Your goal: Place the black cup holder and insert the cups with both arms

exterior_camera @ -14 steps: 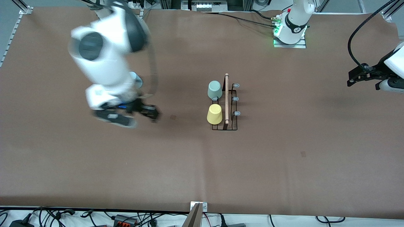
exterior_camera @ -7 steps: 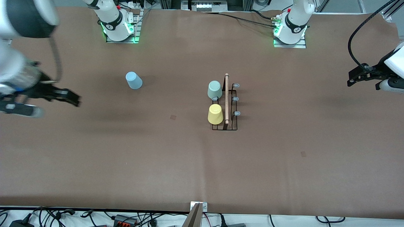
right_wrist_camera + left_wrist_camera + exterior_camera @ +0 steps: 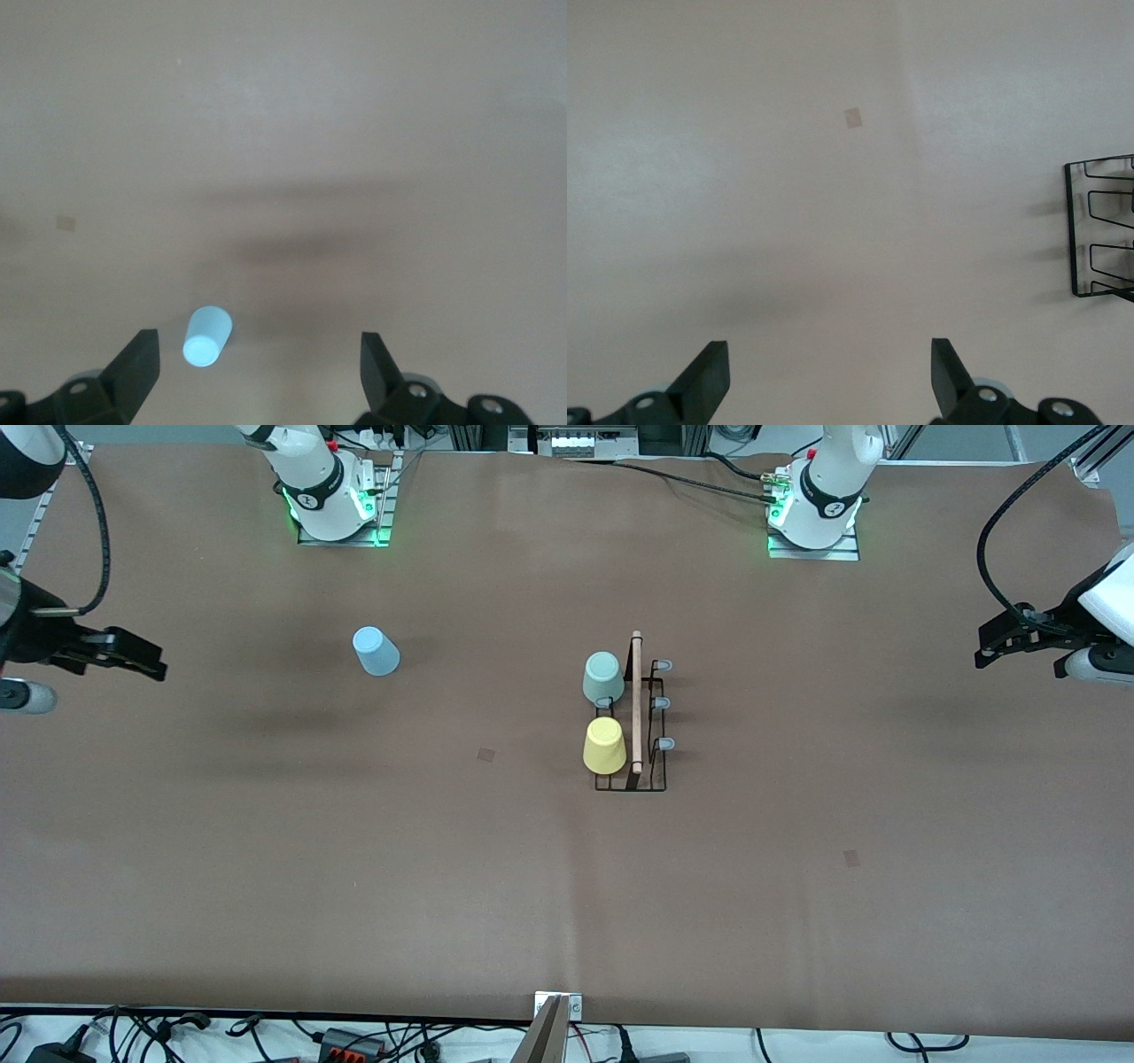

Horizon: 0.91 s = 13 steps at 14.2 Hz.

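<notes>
Standing wide and empty, right tool (image 3: 142,662) and left tool (image 3: 997,645) hang over the surface's (image 3: 567,886) ends; light blue cup (image 3: 376,651) sits apart from black cup holder (image 3: 635,726).

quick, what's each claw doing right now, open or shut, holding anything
left claw: open, holding nothing, over the table at the left arm's end.
right claw: open, holding nothing, over the table at the right arm's end.

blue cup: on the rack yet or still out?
Out. The light blue cup stands on the table, apart from the black cup holder, toward the right arm's end.
</notes>
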{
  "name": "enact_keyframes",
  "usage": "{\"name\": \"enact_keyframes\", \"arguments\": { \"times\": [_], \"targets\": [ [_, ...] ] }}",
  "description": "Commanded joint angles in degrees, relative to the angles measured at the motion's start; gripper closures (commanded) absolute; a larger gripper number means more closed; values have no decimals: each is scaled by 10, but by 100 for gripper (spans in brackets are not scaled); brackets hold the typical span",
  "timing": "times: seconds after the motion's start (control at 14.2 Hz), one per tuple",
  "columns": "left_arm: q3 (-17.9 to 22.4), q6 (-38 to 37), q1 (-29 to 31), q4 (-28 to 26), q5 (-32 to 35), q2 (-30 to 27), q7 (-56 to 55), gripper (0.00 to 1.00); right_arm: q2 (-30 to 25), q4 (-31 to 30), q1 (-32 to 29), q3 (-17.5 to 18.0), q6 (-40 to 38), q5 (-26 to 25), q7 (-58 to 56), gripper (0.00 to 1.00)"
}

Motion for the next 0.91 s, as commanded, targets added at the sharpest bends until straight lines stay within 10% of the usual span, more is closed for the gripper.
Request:
{"name": "enact_keyframes", "arguments": {
  "times": [0.0,0.84],
  "targets": [
    [3,-8,0,9,-11,0,3,0,-43,-52,0,-1,11,7,-13,0],
    [3,-8,1,9,-11,0,3,0,-45,-53,-8,-1,10,1,-15,0]
  ]
}}
